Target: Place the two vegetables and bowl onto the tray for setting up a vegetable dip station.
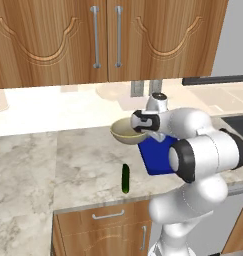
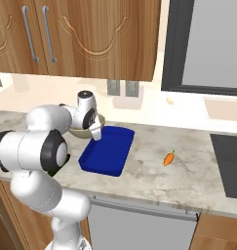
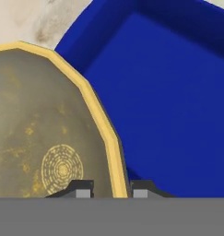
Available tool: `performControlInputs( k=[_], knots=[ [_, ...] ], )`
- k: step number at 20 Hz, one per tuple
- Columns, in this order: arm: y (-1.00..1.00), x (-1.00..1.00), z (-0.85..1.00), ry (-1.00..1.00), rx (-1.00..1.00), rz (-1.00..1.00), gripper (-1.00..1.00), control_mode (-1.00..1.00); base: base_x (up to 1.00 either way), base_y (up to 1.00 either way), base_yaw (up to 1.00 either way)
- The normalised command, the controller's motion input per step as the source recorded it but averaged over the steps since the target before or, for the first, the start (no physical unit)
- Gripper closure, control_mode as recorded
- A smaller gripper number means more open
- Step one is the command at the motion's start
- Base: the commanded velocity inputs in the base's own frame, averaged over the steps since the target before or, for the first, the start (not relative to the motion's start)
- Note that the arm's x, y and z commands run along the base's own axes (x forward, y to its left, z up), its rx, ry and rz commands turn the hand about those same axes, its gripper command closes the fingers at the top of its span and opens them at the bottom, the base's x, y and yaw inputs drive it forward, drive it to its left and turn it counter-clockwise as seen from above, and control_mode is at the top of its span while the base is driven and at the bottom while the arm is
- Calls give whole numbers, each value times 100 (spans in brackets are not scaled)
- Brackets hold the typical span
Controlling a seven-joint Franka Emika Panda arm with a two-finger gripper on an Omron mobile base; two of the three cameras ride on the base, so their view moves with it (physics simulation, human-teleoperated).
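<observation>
My gripper (image 3: 112,189) is shut on the rim of the tan bowl (image 3: 39,129), one finger inside and one outside. The bowl (image 1: 124,131) hangs above the counter at the far left end of the deep blue tray (image 1: 154,156). In the hand view the tray (image 3: 178,101) lies beneath and beside the bowl's edge. In the right base view the bowl (image 2: 82,132) shows below the hand (image 2: 95,131), next to the tray (image 2: 108,149). The dark green cucumber (image 1: 125,178) lies on the counter near its front edge, left of the tray. A small orange vegetable (image 2: 169,158) lies to the tray's right.
Wooden wall cabinets (image 1: 93,35) hang over the back of the marble counter (image 1: 43,160). A dark cooktop (image 2: 229,163) sits at the far right. Wall outlets (image 2: 122,88) are behind the tray. My own arm (image 1: 203,150) covers part of the tray.
</observation>
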Motion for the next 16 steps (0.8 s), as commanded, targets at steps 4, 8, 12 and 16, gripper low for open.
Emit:
performControlInputs(
  k=[4,8,12,16],
  knots=[
    [-63,0,17,0,0,10,100,-100,0,0,0],
    [-61,0,2,-1,0,12,100,-100,0,0,0],
    [-56,18,-14,-2,0,9,100,-100,0,0,0],
    [-51,21,-16,-5,0,9,100,-100,0,0,0]
  ],
)
